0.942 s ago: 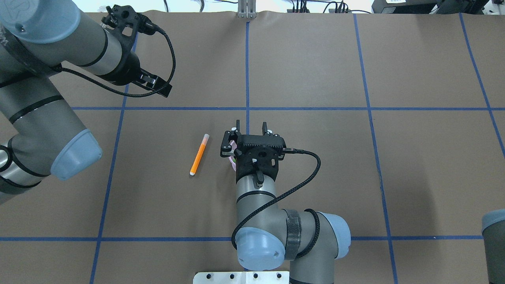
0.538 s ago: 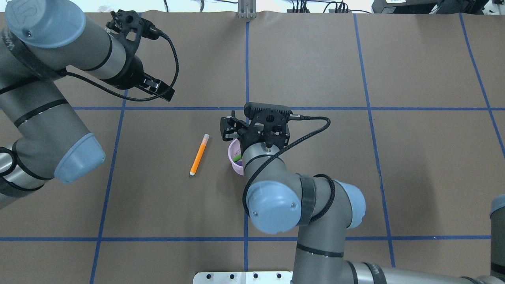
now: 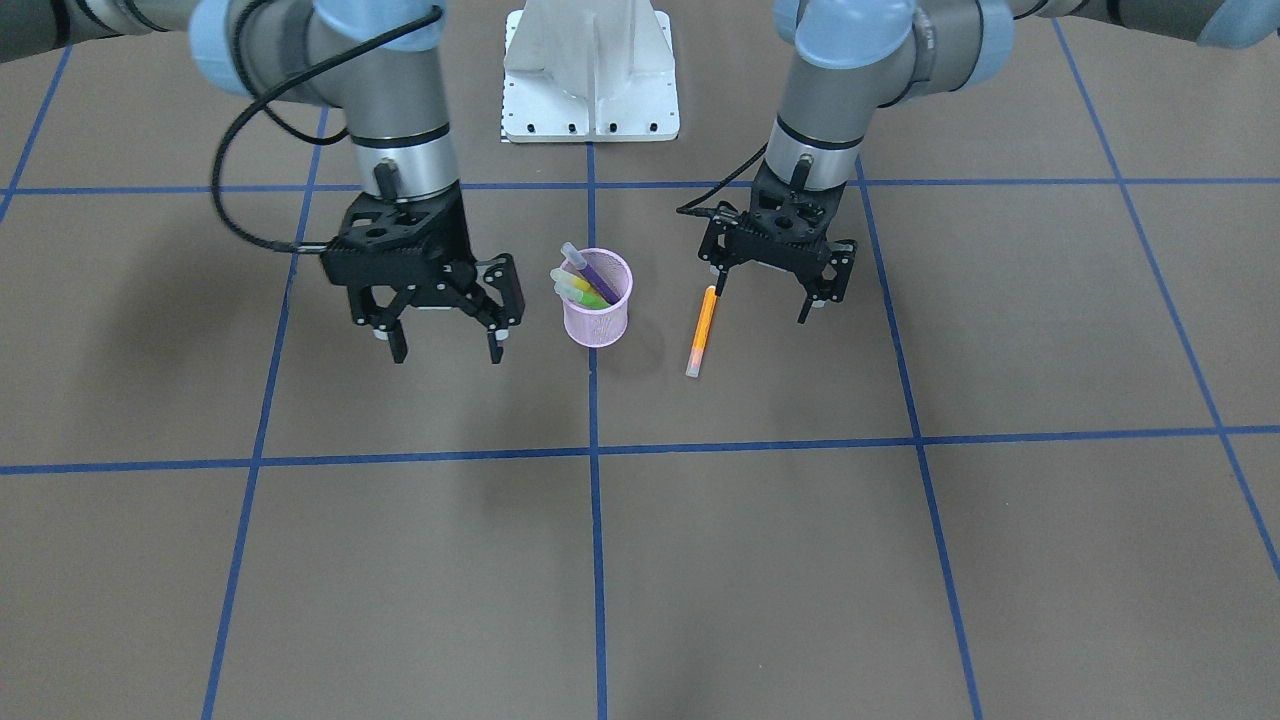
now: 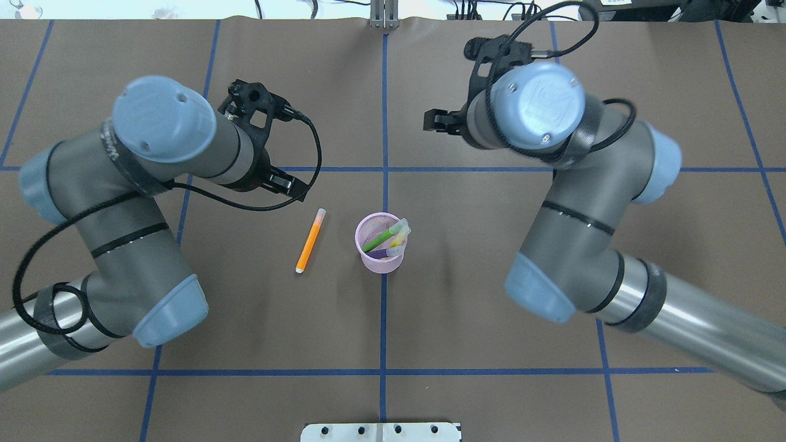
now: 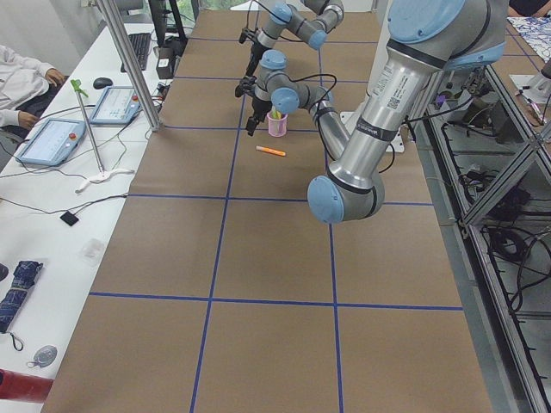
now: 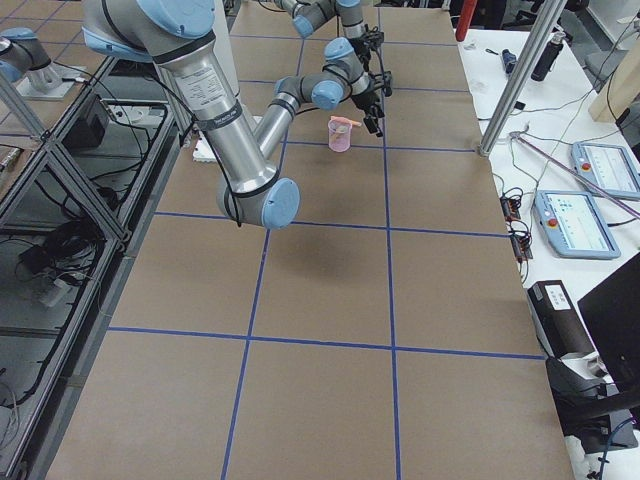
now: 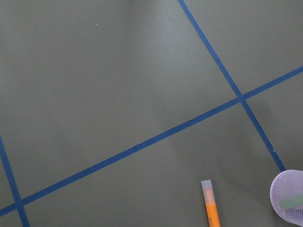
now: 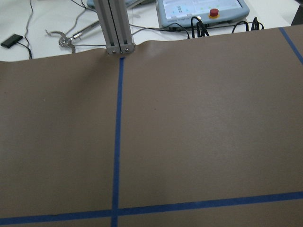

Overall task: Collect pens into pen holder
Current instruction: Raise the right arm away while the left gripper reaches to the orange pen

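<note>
Pens first: the purple pen (image 3: 597,277), green pen (image 3: 592,298) and yellow pen (image 3: 570,289) lean inside the pen holder (image 3: 597,324) on the table (image 4: 479,319). From overhead, the orange pen (image 4: 309,241) lies flat at the holder's 9 o'clock, apart from it, with nothing between them. I see my left hand (image 3: 762,303) above the pen's 11 o'clock and my right hand (image 3: 447,355) above the holder's 1 o'clock, both spread wide and empty.

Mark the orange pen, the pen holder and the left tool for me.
orange pen (image 4: 309,240), overhead view, middle of its barrel.
pen holder (image 3: 597,322), front-facing view, outer mesh wall.
left tool (image 3: 762,304), front-facing view, midway between its open fingertips.
</note>
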You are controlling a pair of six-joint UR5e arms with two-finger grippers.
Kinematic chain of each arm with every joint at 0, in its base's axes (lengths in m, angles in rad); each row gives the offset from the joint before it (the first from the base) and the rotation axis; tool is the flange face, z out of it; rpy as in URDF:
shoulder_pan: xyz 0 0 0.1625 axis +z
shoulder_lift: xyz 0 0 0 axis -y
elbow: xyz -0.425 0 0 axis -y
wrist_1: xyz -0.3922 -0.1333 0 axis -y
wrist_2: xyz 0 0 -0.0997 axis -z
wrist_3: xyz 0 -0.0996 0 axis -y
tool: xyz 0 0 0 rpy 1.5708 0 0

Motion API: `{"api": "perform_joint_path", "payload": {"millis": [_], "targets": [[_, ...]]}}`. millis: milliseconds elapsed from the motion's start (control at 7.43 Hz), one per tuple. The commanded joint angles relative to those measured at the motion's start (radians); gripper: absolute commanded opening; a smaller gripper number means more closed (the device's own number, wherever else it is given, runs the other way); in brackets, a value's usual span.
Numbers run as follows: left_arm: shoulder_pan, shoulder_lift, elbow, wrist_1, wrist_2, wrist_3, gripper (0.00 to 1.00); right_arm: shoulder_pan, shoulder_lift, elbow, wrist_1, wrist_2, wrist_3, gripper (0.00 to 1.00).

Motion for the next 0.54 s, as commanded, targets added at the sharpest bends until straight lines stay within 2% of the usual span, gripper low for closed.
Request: {"api": "perform_joint_path", "payload": {"millis": [0, 269, 404], "targets": [[0.038, -0.025, 0.116, -0.076, 0.039, -0.005, 1.00, 0.233, -0.069, -0.007, -0.007, 0.314, -0.249, 1.00], [0.062, -0.039, 0.225, -0.219, 0.037, -0.033, 1.00, 0.358, -0.132, -0.019, -0.007, 0.451, -0.427, 1.00], [0.073, -0.039, 0.253, -0.269, 0.036, -0.112, 1.00, 0.364, -0.147, -0.019, -0.004, 0.460, -0.450, 1.00]]}}
